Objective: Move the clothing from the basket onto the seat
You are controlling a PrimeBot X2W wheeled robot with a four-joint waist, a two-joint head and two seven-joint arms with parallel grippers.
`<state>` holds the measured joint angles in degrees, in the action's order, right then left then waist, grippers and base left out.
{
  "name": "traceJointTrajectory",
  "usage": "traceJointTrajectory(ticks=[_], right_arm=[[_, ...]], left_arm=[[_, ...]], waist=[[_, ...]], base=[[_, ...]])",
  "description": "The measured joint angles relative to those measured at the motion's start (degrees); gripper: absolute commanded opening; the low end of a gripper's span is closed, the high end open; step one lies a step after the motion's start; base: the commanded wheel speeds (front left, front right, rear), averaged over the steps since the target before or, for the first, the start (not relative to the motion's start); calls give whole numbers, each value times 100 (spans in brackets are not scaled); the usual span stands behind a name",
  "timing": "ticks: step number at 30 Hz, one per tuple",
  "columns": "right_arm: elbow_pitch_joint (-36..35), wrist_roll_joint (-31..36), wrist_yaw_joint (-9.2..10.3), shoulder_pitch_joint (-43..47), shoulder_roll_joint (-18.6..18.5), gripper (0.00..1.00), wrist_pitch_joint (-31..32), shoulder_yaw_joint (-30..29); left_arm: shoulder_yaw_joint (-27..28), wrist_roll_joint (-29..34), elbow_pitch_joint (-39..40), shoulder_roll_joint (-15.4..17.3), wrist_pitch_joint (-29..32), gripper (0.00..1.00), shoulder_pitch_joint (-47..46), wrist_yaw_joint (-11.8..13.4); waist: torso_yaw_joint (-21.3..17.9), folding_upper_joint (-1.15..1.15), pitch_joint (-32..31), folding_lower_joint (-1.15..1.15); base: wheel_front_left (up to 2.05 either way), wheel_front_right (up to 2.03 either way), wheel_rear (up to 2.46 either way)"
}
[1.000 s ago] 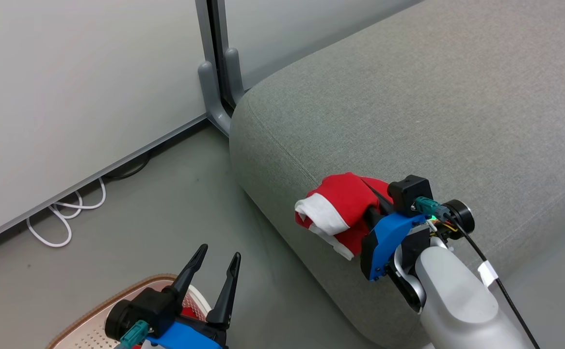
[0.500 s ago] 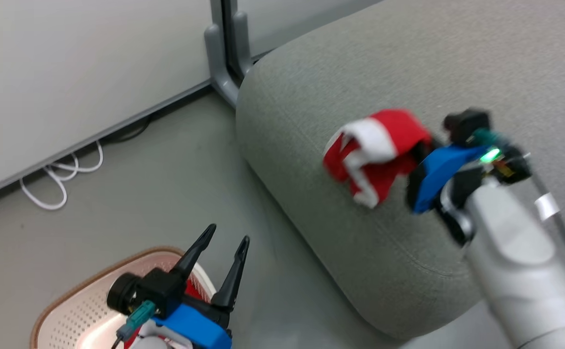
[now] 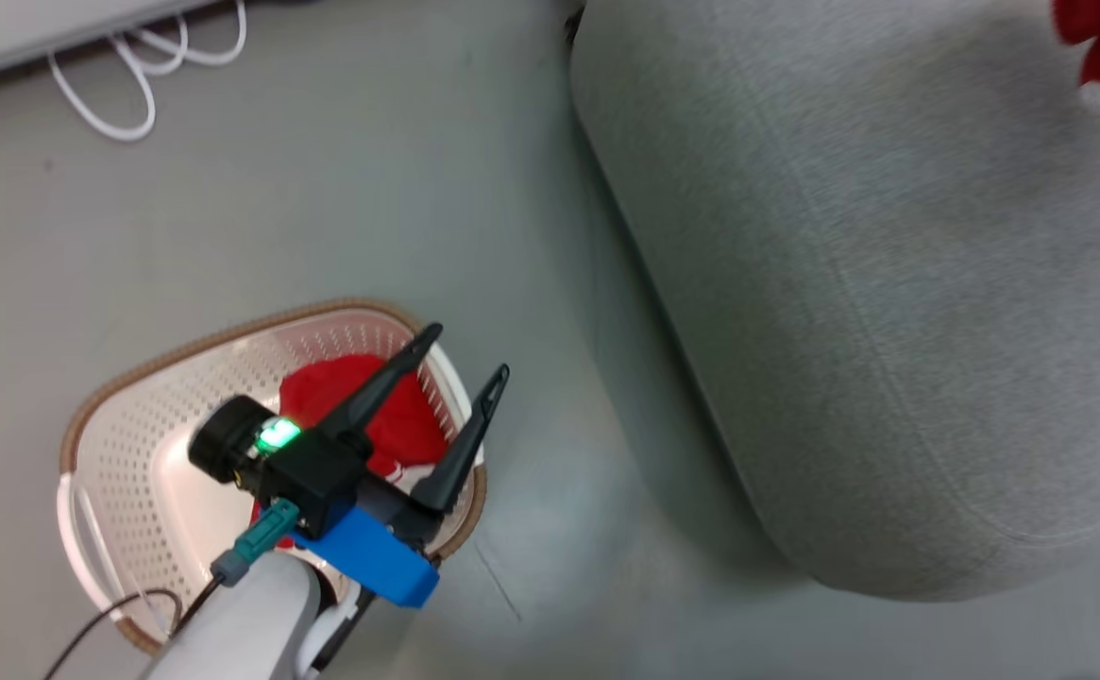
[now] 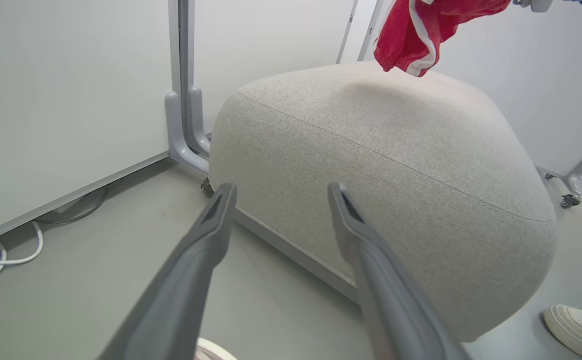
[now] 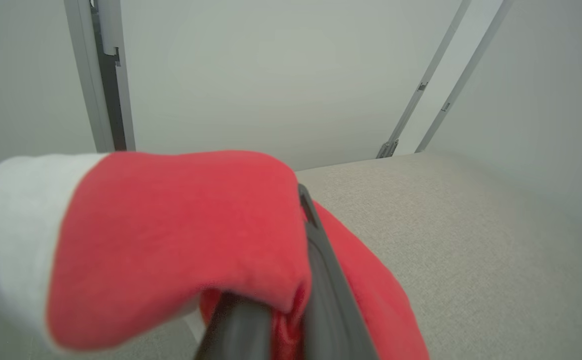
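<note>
Right gripper [image 5: 291, 280] is clamped on a red garment [image 5: 171, 240] with a white band, held up over the sofa [image 4: 380, 175] top; can't tell if cloth touches it. Left gripper [image 3: 466, 351] has fingers spread apart, holding nothing, over the basket [image 3: 181, 345] rim on the sofa side. Second garment [image 3: 413, 430] lies bunched inside the basket. Basket sits on the floor near the sofa. White cable [image 3: 134, 85] by the wall, shoe [image 4: 568, 322] near the sofa corner.
</note>
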<state>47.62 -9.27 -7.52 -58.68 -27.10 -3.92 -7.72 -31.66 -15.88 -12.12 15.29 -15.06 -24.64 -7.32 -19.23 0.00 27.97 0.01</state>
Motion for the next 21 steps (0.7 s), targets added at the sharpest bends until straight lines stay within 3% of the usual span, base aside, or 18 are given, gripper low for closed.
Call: traceJointTrajectory(ticks=[6, 17, 18, 19, 20, 21], right_arm=[[294, 393, 0, 16, -26, 0, -495, -723], [995, 725, 0, 146, 248, 0, -881, -983], [1040, 760, 0, 145, 252, 7, -907, -978], [1065, 831, 0, 143, 252, 38, -922, -949], [1092, 911, 0, 141, 246, 92, -925, -906], [1126, 978, 0, 142, 242, 100, -926, -868]], left_arm=[[-176, 83, 186, 258, 0, 100, -360, 0], [-148, 27, 339, 454, 0, 100, -440, 1], [-146, 19, 334, 454, 0, 100, -424, 0], [-144, 11, 325, 452, 0, 100, -412, 1], [-142, -4, 322, 436, 0, 100, -403, 1], [-138, -14, 316, 413, 0, 100, -399, 1]], waist=[[286, 0, 658, 1], [448, 0, 979, 0], [448, 0, 957, 0], [449, 0, 933, 0], [455, 0, 907, 0], [463, 0, 877, 0]], base=[[0, 0, 0], [0, 0, 0], [0, 0, 0], [0, 0, 0], [0, 0, 0], [0, 0, 0]])
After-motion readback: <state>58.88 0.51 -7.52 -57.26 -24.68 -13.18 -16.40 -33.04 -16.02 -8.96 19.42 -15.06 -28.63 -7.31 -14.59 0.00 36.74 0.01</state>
